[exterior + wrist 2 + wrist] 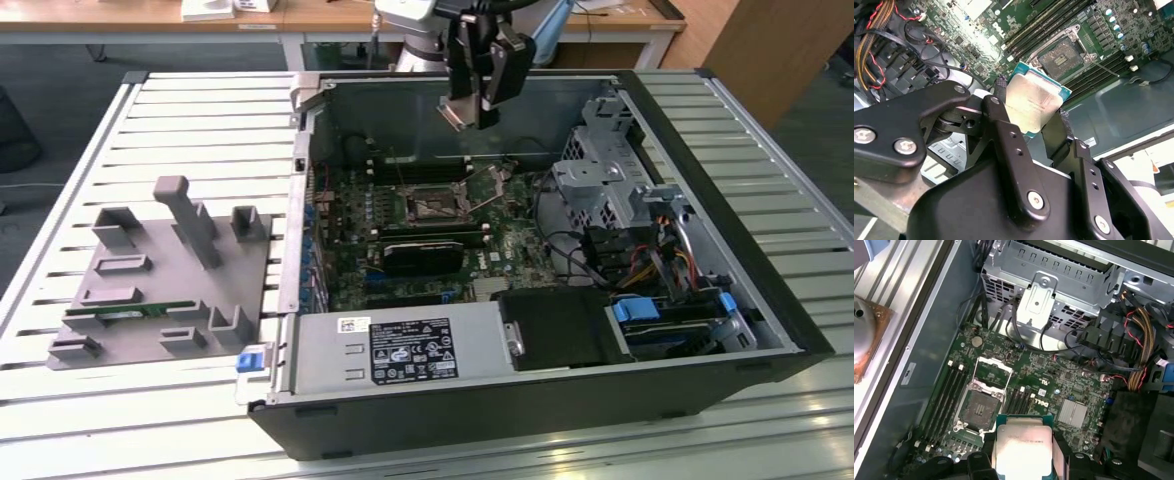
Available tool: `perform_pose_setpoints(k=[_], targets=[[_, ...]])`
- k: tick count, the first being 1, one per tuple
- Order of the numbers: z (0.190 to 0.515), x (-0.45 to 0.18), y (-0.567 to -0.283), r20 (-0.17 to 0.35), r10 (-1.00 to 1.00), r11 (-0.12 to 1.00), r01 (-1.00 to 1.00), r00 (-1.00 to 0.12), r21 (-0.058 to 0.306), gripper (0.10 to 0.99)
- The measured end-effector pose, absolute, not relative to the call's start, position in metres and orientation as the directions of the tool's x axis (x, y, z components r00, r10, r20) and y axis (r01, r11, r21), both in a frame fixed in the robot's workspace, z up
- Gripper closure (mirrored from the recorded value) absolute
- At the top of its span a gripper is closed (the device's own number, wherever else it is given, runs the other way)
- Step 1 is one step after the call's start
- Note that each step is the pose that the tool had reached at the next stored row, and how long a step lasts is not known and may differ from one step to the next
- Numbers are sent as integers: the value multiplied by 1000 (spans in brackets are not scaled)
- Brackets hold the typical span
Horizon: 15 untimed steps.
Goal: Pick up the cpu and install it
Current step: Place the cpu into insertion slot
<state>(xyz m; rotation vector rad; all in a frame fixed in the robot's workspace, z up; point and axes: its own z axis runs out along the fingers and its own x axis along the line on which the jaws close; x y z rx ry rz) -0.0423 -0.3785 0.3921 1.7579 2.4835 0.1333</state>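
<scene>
1. Slatted metal table (pixel 200 110) carries an open computer case (pixel 747 300); the claw (pixel 467 112) hangs above its motherboard (pixel 350 262), clenched on the cpu (pixel 1036 100) by two opposite edges.
2. Likely risk: lowered out of line with the open socket (pixel 975 407) beneath the claw, the chip could seat askew and bend contacts.
3. Memory slots (pixel 946 395) flank that socket; the drive cage (pixel 1054 285) and cables (pixel 1134 340) sit off to the claw's side, apart from the drop.

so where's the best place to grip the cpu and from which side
By two opposite side edges, coming from the metal-lid side. The cpu is a thin flat square, and its underside probably has to face the open socket, so the edges look like the safest hold. The tool holds it that way now.
</scene>
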Motion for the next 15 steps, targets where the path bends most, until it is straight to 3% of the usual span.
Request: perform_pose_setpoints(k=[15], targets=[[392, -42, -378, -28, 973, 232, 964, -231, 127, 553]])
